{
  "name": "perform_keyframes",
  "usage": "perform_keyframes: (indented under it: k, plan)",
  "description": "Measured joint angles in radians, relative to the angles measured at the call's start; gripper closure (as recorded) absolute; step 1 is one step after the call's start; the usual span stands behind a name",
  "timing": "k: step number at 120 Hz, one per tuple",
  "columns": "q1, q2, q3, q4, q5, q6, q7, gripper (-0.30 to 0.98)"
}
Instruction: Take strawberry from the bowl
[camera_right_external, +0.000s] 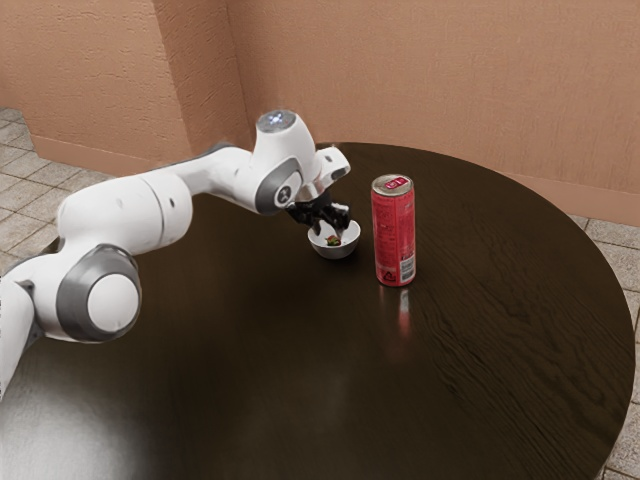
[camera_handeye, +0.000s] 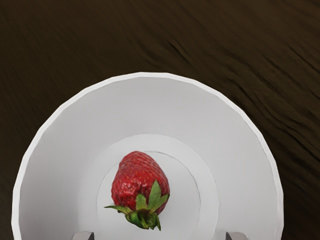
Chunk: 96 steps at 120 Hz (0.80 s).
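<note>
Near the dark table (camera_right_external: 480, 370)'s far edge: reaching over the bowl (camera_right_external: 334, 253), fingers of the gripper (camera_right_external: 331, 231) spread; next, sink astride the strawberry (camera_handeye: 136, 182), pinch, lift.

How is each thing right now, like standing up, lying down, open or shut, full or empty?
End effector: open, low over the bowl, not holding the strawberry.
Bowl: right way up, with one strawberry inside.
Strawberry: whole, lying on its side, green leaves on.
Red can: standing upright.
</note>
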Motion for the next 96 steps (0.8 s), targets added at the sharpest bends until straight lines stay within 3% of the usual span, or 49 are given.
perform_keyframes:
  k: [55, 63, 96]
  plan:
    - [0.000, 0.126, 0.007, 0.097, 0.006, 0.133, 0.012, 0.40]
    - [-0.001, 0.139, 0.006, 0.106, 0.009, 0.153, 0.016, 0.32]
    - [-0.002, 0.156, 0.007, 0.109, 0.020, 0.213, 0.039, 0.37]
